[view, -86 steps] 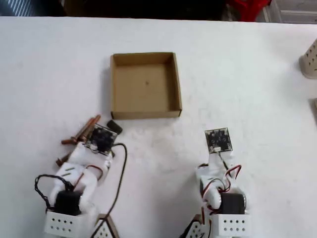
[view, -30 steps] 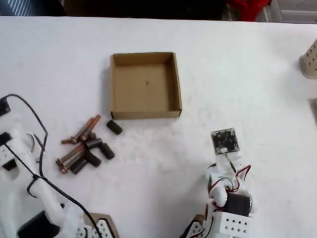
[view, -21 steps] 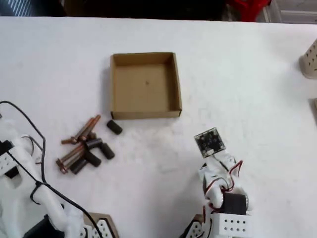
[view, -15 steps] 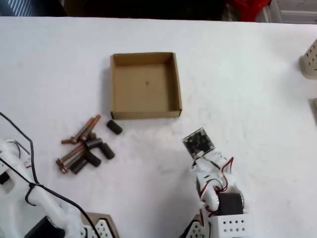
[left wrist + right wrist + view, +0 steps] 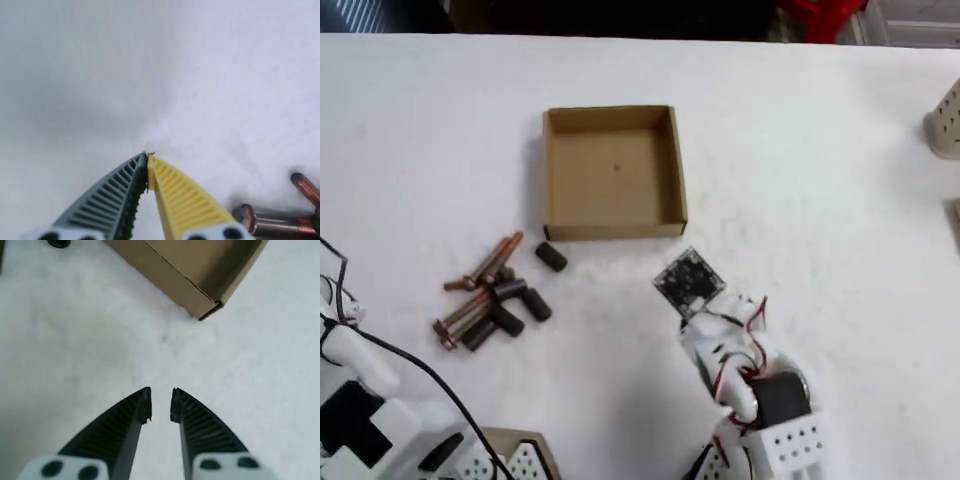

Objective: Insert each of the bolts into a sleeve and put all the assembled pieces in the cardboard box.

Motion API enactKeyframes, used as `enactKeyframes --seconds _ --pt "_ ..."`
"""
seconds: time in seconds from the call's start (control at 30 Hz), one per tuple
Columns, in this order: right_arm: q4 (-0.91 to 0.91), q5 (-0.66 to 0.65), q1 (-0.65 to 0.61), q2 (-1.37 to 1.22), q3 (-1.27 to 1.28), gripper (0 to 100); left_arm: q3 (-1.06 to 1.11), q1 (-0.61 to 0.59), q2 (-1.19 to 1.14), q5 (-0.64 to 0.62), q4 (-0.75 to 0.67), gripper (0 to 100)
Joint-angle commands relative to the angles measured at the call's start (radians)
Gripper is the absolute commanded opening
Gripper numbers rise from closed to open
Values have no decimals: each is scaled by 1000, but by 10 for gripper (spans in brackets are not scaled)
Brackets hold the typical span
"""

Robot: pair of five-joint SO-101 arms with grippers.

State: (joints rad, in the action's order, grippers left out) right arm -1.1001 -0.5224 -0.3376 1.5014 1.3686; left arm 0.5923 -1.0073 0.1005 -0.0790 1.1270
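Several copper bolts [image 5: 477, 288] lie in a loose pile with black sleeves [image 5: 507, 305] left of the table's middle; one sleeve [image 5: 550, 257] lies apart, just in front of the cardboard box [image 5: 615, 170]. The box holds nothing. My left gripper [image 5: 147, 159] is shut and empty over bare table, with bolt heads [image 5: 267, 221] close beside it; its arm [image 5: 355, 400] sits at the front left corner. My right gripper [image 5: 160, 405] hovers over the table in front of the box's corner [image 5: 200, 275], its fingers a narrow gap apart and empty. The right arm [image 5: 720, 340] leans toward the box.
A pale perforated object [image 5: 945, 120] stands at the right edge. The left arm's black cable [image 5: 420, 370] loops over the front left of the table. White tabletop stretches right of the box and between the two arms.
The left arm has drawn back from the bolt pile to the front left corner. The right arm has swung left, toward the box's front right corner.
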Motion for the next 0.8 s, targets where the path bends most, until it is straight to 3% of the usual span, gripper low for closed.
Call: enactKeyframes --seconds 0.0,0.23,0.5,0.77 --pt "42 95 -166 -344 -232 63 -44 -61 24 -18 -25 24" --pt "59 262 -389 -865 -600 117 -106 -171 99 89 -20 24" --pt "139 296 -417 -1353 -951 135 -245 -205 97 216 46 24" --pt "136 290 -427 -1715 -1269 163 -265 -199 96 262 41 24"
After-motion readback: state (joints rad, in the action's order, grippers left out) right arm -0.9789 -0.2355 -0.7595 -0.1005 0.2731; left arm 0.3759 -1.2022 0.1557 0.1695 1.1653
